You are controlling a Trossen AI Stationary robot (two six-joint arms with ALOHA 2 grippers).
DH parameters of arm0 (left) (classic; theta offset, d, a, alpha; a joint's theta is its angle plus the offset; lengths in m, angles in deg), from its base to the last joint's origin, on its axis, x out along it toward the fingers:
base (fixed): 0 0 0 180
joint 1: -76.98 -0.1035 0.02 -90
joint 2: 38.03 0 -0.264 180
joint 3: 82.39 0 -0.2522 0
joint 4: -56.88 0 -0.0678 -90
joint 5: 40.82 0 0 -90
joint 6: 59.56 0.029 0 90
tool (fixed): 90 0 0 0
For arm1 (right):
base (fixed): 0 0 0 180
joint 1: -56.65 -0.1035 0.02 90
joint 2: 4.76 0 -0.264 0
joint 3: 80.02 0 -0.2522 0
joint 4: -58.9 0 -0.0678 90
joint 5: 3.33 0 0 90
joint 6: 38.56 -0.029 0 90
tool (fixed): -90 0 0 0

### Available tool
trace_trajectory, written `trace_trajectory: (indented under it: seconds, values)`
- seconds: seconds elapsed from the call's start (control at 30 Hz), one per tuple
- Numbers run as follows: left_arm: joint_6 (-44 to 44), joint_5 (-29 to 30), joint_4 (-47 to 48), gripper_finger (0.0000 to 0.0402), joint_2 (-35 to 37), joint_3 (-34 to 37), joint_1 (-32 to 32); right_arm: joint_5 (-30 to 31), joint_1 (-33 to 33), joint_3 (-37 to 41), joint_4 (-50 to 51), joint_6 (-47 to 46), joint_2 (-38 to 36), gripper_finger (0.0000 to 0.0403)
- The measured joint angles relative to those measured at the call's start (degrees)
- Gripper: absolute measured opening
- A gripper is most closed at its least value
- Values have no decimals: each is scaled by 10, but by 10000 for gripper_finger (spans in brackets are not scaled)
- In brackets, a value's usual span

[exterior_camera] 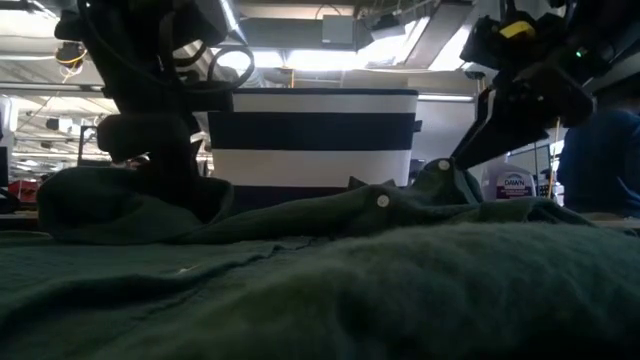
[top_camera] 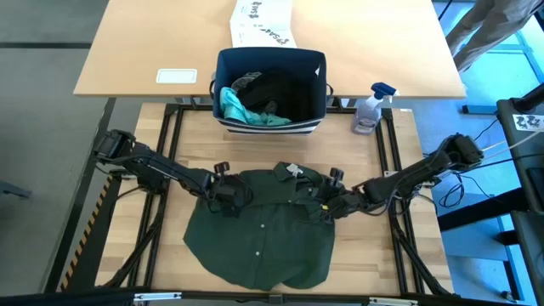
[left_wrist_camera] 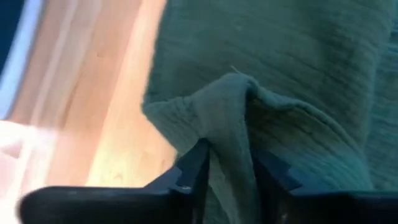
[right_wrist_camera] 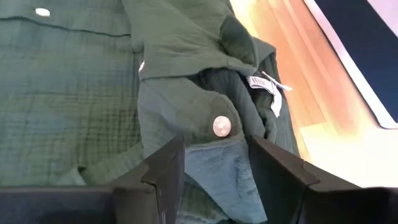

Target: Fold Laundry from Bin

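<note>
A dark green button shirt (top_camera: 259, 234) lies spread on the wooden table, collar toward the far edge, its front buttons (right_wrist_camera: 221, 127) up. My left gripper (top_camera: 228, 194) is at the shirt's left shoulder, shut on a raised fold (left_wrist_camera: 230, 118). At the right shoulder, my right gripper (top_camera: 327, 206) has a buttoned flap between its fingers. The navy striped bin (top_camera: 316, 78) stands beyond the shirt and holds teal (top_camera: 234, 106) and black laundry (top_camera: 276, 89). My left gripper (left_wrist_camera: 229, 171) pinches a bunched-up fold at the shirt's edge (left_wrist_camera: 231, 134) between its two fingers, slanting down from the table's left. The fold stands up between the fingers; the cloth around it lies on the table. My right gripper (right_wrist_camera: 217, 168) has a flap with a white button (right_wrist_camera: 211, 155) between its two fingers, and the cloth fills the gap from finger to finger. It slants down from the table's right. The flap lies bunched on the rest of the shirt, slack.
A spray bottle (top_camera: 370, 109) stands right of the bin. On the pale desk behind it lie a white printed box (top_camera: 263, 24) and a white card (top_camera: 177, 76). Bare wood shows on both sides of the shirt.
</note>
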Motion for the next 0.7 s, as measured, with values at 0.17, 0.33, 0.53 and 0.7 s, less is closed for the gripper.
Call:
trace_trajectory:
  seconds: [0.17, 0.33, 0.53, 0.7]
  values:
    - [19, 43, 13, 7, 25, -13, 17, -4, 0, 0, 3, 0, 11, 177]
    - [12, 171, 160, 4, 83, -55, 49, -3, 0, -15, 31, 0, -1, 177]
    - [-133, 317, 393, 3, 187, -89, 66, 60, 0, -59, 122, -13, -31, 177]
    - [-149, 347, 406, 3, 248, -71, 52, 134, 7, -50, 122, -28, -34, 177]
